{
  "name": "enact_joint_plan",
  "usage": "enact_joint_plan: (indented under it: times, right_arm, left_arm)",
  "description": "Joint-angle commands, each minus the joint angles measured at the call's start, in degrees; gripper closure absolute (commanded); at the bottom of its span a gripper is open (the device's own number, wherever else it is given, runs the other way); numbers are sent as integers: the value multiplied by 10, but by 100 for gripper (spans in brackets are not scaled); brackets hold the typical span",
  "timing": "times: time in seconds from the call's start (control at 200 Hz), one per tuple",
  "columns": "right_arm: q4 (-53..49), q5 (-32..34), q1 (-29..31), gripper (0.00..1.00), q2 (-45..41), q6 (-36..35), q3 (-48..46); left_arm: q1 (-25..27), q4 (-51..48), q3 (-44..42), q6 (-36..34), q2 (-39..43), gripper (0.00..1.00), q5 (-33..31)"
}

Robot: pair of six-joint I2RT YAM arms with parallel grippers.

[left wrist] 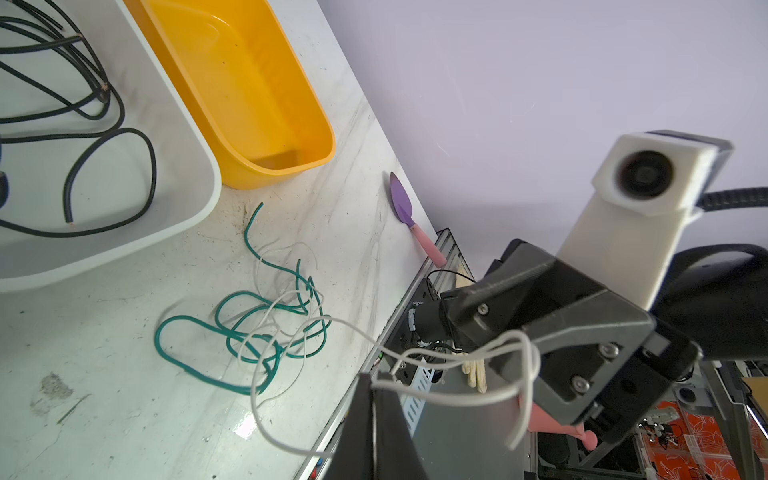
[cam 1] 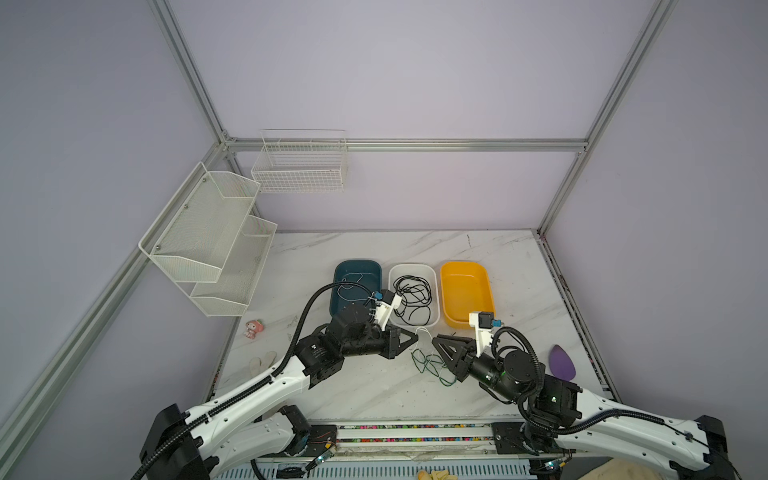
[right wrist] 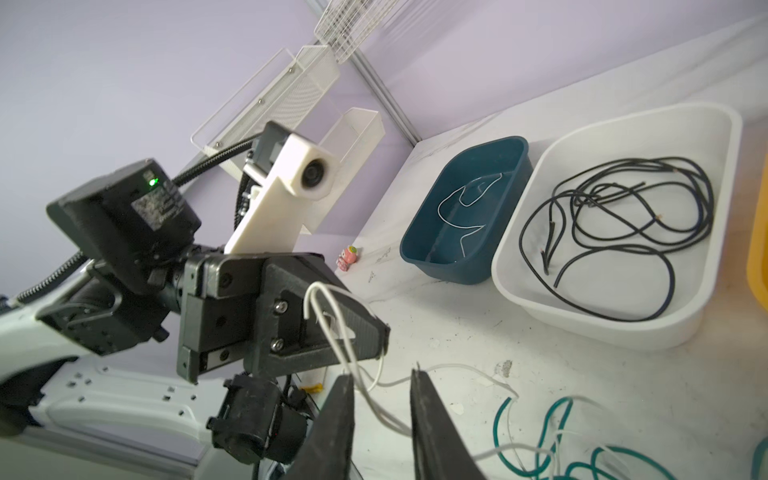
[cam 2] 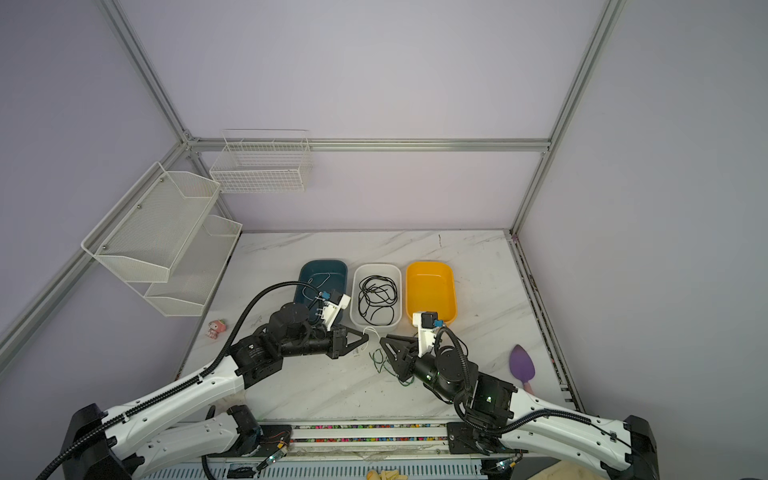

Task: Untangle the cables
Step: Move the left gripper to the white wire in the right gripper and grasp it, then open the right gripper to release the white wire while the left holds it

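The white wire and the green wire lie knotted together on the counter, in front of the tubs and between the two arms. We have the left tool clenched on a raised loop of the white wire, which holds that strand clear of the green coils lying flat.

The right tool stands released, jaws apart. In its wrist view the white strand shows in the gap. We judge it is placed there to take a second hold.

Behind, black wires lie loose in the white tub. One thin pale wire lies in the teal tub. The yellow tub holds nothing, so we read the tubs as one per colour, with yellow likely meant for the green wire.
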State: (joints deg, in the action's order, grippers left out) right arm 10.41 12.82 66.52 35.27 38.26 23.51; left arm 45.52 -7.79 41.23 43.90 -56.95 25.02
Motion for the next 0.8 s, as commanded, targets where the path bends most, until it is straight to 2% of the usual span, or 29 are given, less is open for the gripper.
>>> enact_joint_plan:
  times: [0.0,0.09,0.175,0.33,0.445,0.795]
  right_arm:
    - [-19,43,-2,60,-12,26,-18]
    - [-20,52,-2,53,-11,33,-28]
    - [-14,51,-2,51,-5,25,-35]
    - [62,-12,-2,44,9,-21,-63]
    - [98,-17,-2,42,41,-48,-77]
    - [232,43,-2,38,145,-67,-106]
  left_arm:
    - [2,-37,18,-9,28,100,-4]
    - [2,-62,38,-4,45,100,-11]
    - [2,-89,64,-2,54,100,-14]
    - [2,-138,108,2,52,100,-20]
    - [1,-149,124,11,47,100,-19]
    - [1,-141,128,51,54,100,-8]
